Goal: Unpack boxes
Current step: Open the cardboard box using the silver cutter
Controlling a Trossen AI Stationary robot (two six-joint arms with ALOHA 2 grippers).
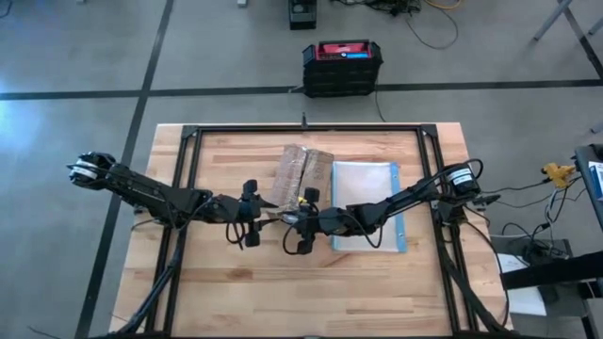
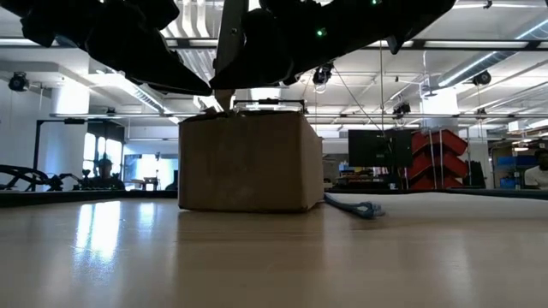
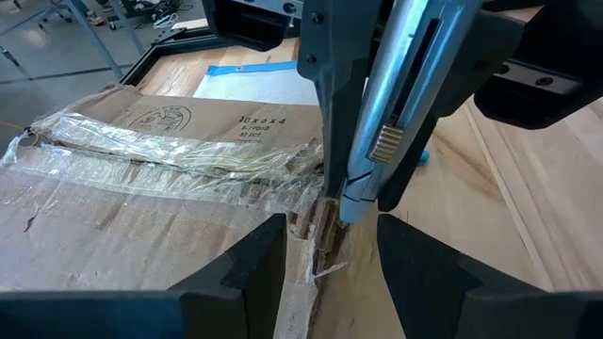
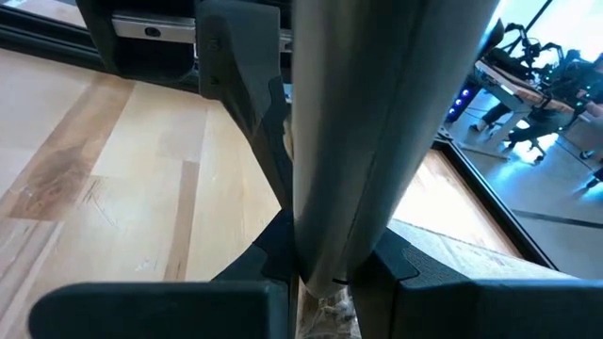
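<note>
From the right wrist camera you mostly get a fat grey metal utility knife (image 4: pixel 377 132) filling the shot, so the blade tip and nearly all of the box are blocked. The right gripper (image 4: pixel 330 268) has its fingers clamped tight on that knife handle. The left wrist view is more useful: the left gripper (image 3: pixel 330 268) has its fingers spread apart, one each side of the box's near edge, not gripping anything I can make out. The knife's tip sits right at the end of the crinkled tape seam, though whether it's actually in the cardboard is hard to say.

The plain brown corrugated cardboard box (image 1: pixel 303 176) is near the middle of the light wooden tabletop (image 1: pixel 236 292), flaps closed, with a wrinkly strip of shiny clear tape (image 3: pixel 170 155) down its top and torn bits at the near end. Just beside it lies a flat clear plastic pouch with a blue edge (image 1: pixel 366 202). Beyond the tabletop, on the floor, is a black-and-red plastic case (image 1: pixel 342 68).
</note>
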